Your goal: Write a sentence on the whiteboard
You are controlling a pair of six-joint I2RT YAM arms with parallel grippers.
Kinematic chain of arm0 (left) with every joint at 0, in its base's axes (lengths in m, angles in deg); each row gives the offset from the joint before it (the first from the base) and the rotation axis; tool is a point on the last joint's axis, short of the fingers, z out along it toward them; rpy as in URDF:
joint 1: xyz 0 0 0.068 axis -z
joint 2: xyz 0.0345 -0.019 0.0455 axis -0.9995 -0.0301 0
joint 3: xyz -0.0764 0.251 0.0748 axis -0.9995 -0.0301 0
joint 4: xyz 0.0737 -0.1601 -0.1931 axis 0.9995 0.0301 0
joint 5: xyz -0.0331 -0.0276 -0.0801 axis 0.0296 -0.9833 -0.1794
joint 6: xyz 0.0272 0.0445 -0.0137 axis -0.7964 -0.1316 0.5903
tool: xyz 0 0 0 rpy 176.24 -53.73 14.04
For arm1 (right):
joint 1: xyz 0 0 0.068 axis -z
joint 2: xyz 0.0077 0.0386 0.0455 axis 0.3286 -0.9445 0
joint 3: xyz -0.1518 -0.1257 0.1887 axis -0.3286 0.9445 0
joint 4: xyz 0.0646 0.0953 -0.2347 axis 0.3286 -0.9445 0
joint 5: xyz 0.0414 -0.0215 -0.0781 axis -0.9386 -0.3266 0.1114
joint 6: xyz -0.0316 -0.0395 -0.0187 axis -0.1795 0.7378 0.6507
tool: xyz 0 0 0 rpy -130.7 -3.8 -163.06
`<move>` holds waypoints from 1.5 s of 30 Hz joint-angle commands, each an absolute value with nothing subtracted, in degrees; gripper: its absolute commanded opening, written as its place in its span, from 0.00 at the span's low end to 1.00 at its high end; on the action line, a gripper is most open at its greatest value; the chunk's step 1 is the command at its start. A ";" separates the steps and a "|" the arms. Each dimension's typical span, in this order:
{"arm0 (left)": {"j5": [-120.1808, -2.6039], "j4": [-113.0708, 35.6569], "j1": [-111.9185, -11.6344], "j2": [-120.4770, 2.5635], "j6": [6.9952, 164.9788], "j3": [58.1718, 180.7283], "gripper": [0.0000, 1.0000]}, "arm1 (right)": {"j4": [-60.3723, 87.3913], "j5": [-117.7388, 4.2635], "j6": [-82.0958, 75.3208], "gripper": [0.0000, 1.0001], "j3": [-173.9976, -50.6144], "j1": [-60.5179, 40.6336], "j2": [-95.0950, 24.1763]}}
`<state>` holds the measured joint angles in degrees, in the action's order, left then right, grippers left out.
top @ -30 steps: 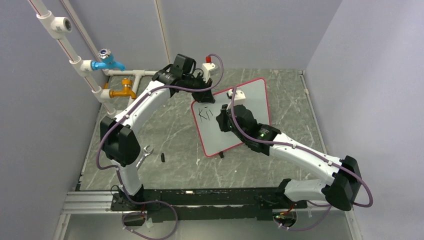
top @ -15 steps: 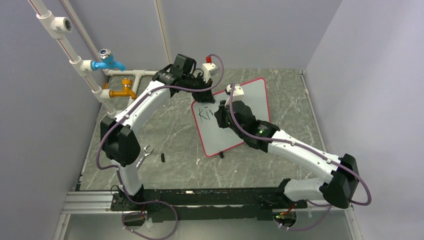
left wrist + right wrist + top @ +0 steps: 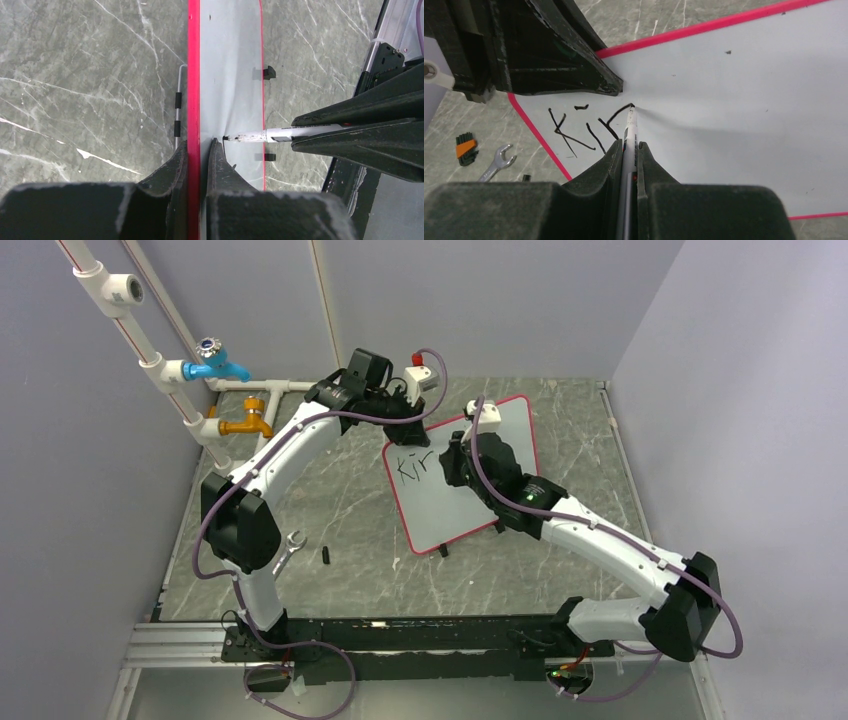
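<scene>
I'm holding the left gripper (image 3: 200,145) clamped on the red far rim of the whiteboard (image 3: 440,510), bracing it propped mid-table. The right gripper (image 3: 629,145) is pinching the marker (image 3: 630,127), tip touching the third letter of the sentence (image 3: 574,130); I'm judging light, even pressure matters.

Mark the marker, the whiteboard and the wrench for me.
marker (image 3: 629,131): right wrist view, white barrel just behind the tip.
whiteboard (image 3: 436,516): top external view, bare white face near its lower edge.
wrench (image 3: 289,549): top external view, shank below the open end.
</scene>
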<state>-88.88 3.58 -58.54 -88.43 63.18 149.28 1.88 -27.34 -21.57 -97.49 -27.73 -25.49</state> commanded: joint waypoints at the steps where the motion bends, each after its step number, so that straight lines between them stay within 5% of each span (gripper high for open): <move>1: -75.55 9.81 -57.39 -90.93 55.95 146.96 0.00 | 1.99 -27.79 -22.33 0.00 -95.06 -27.14 -23.39; 45: -76.10 10.03 -57.42 -90.95 55.88 147.12 0.00 | 7.39 -29.74 -20.48 0.00 -96.02 -22.30 -21.81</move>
<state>-88.94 3.49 -58.28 -88.39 63.18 149.28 3.82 -27.84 -21.37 -93.01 -22.46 -21.03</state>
